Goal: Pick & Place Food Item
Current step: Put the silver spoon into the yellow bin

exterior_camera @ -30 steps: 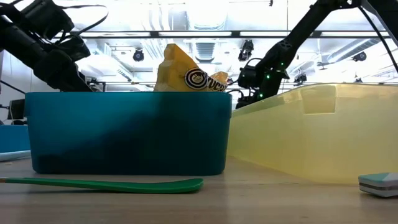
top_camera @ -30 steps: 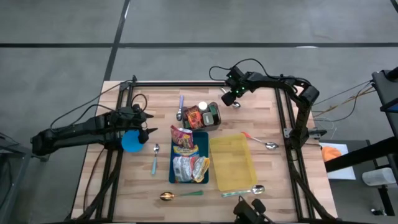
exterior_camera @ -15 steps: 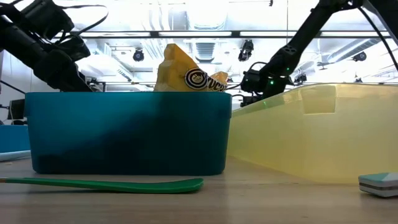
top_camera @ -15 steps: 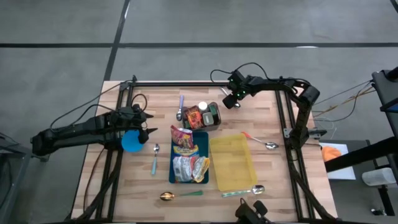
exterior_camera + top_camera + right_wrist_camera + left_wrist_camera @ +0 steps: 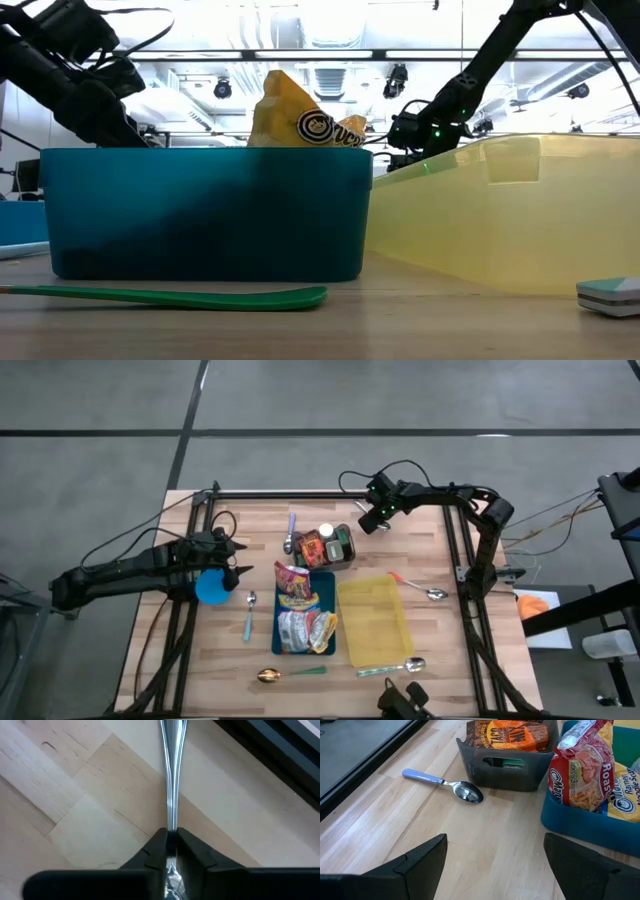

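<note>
Food packets stand in two bins: ramen packs (image 5: 296,588) in the blue bin (image 5: 305,612) and taco seasoning (image 5: 312,546) in the dark bin (image 5: 330,547). My right gripper (image 5: 371,520) is at the table's far side, right of the dark bin, shut on a metal spoon (image 5: 171,780) that lies on the wood. My left gripper (image 5: 238,560) hovers open at the table's left, above a blue bowl (image 5: 211,587), with nothing between its fingers (image 5: 495,870). My right gripper pinches the metal spoon's slim handle (image 5: 171,822) between its two fingertips (image 5: 158,842). The fingers slant steeply down from above and the handle runs straight out ahead between them. The rest of the handle lies flat on the table.
A yellow tray (image 5: 373,620) lies right of the blue bin. Loose spoons are scattered about: a purple-handled one (image 5: 290,532) left of the dark bin, a teal one (image 5: 248,614), a green one (image 5: 291,674) near the front edge, two more (image 5: 420,590) (image 5: 392,667) at the right.
My right gripper has sunk a little onto the metal spoon at the far side. The spoon's end that showed beside the gripper a second ago still shows there. The spoon has not moved from the table.
</note>
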